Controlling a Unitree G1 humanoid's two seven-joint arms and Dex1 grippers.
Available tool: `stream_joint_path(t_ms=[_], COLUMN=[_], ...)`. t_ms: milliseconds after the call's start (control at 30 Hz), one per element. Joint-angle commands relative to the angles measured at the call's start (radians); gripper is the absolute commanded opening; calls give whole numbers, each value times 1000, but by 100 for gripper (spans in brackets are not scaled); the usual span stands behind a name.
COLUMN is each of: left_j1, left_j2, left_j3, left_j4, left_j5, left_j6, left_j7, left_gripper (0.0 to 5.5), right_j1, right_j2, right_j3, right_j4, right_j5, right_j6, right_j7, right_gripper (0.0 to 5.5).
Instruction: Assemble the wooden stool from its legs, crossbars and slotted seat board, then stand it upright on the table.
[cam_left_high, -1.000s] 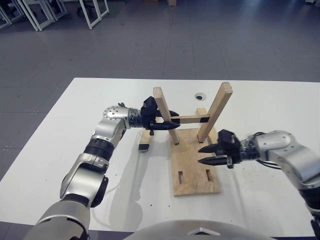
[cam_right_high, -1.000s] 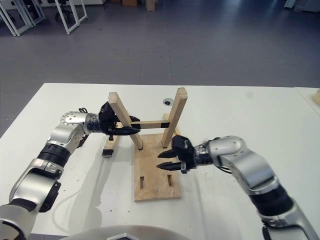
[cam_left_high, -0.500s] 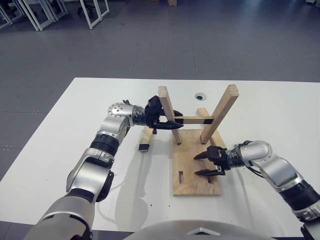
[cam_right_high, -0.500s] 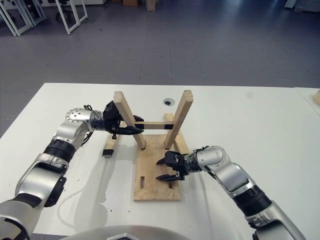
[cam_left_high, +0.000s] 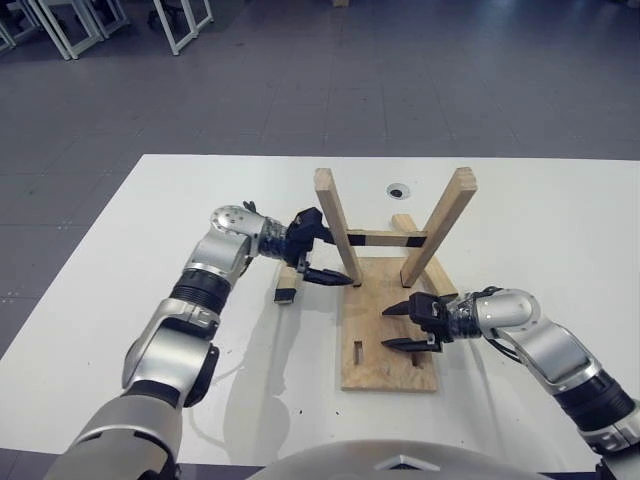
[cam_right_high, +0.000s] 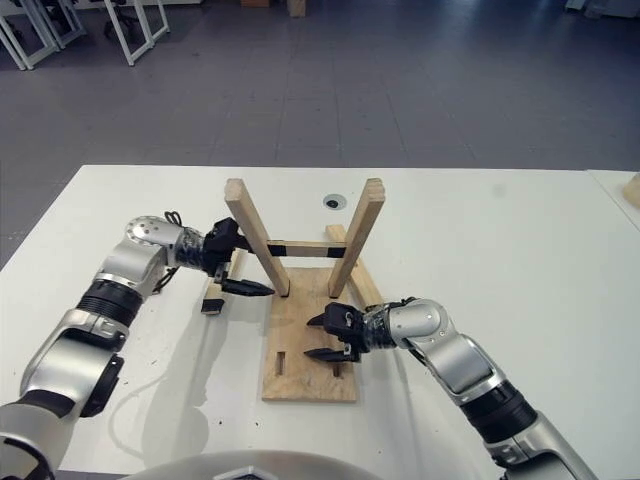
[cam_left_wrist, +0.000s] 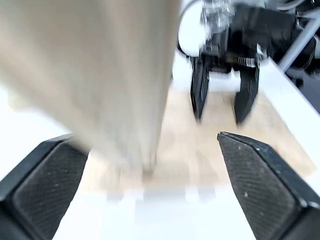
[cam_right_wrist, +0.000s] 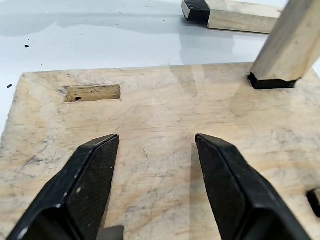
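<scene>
White table (cam_left_high: 100, 300) | seat board (cam_left_high: 385, 375) well inside edges | right fingers (cam_left_high: 402, 345) parted above

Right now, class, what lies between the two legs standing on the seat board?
A thin crossbar spans the gap, joining the left leg to the right leg above the seat board; both eye views show it.

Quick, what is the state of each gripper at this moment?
Left gripper: open around a stool leg, not gripping it.
Right gripper: open, empty, over the seat board.
</scene>
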Motion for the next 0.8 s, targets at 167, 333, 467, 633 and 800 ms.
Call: stream_joint_path(t_ms=[167,333,467,633,800], left_j1=[-138,-212,-170,-68,-32], left_j2=[109,34,-199,-421,-499], left_j3=[149,408,609,606,592], left_j4=[103,-162,-748,-1029,-1102], left_j5=[110,31,-156,-221,-257], left_j6=[34,489,967,1167,1174], left_j7=[310,838,1159,1318,1377], left_gripper=[447,447,423,355,355], right_j1=[37,65,92,100,94], right_j2=[20,51,61,62,55], right_j3=[17,8,-1,5,9], right_j4=[15,-12,-25,-21,-16], right_j5=[-46,-36,-34,-46,-48], right_j6=[66,100,124,138,141], right_j7=[-60,-115,-150,-172,-178], right_gripper=[282,282,282,282,282])
